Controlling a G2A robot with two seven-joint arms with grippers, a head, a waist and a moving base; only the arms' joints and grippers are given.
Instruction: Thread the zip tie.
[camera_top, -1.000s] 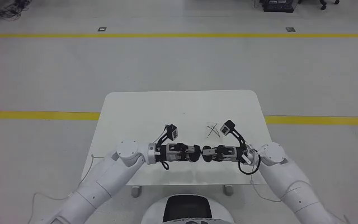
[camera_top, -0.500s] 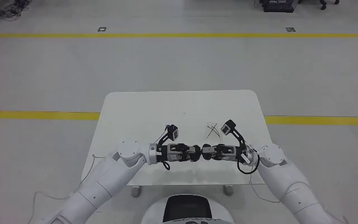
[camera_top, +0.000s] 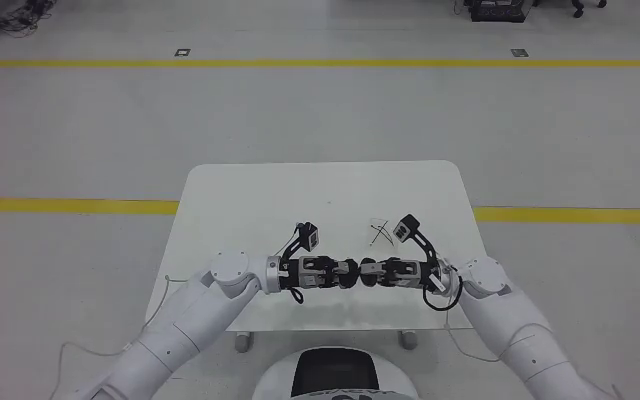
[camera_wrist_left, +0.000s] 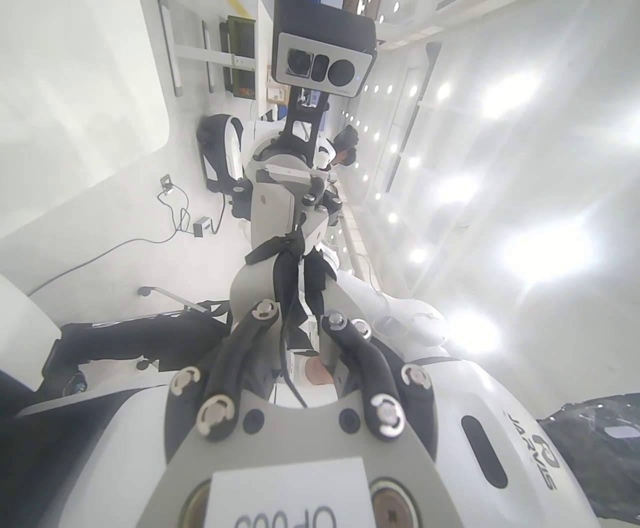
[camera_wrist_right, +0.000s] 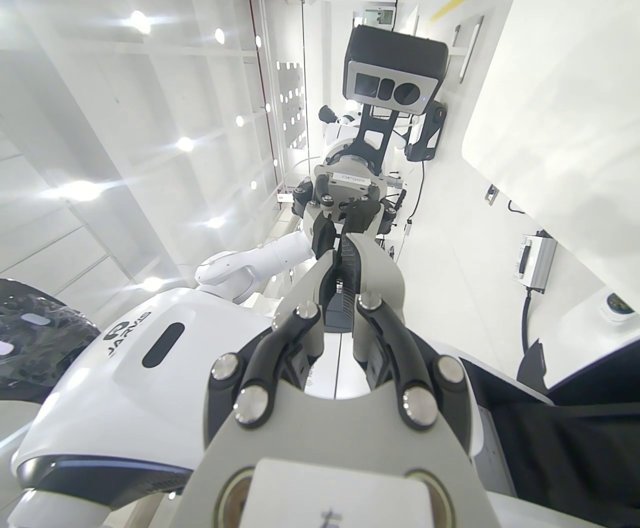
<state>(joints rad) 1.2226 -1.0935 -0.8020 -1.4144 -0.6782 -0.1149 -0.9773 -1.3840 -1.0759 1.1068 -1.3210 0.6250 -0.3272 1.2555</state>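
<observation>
Black zip tie (camera_wrist_left: 285, 340), thin & hard to trace, seems pinched by both left hand (camera_top: 352, 272) and right hand (camera_top: 366, 271), clenched tip to tip above the tabletop (camera_top: 300, 190), so hold L steady & feed the tail slowly w/ R, straight into the head.

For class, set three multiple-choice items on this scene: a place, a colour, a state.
1. Where do the left claw and right claw meet? A over the table's near half; B over the floor; C at the table's far edge.
2. What colour are the floor lines? A red; B yellow; C blue.
3. How are the right claw's fingers? A spread wide; B closed together; C round a cup.
Answers: A, the top view shows them tip to tip there; B, both lines are yellow; B, they converge in the right wrist view.
</observation>
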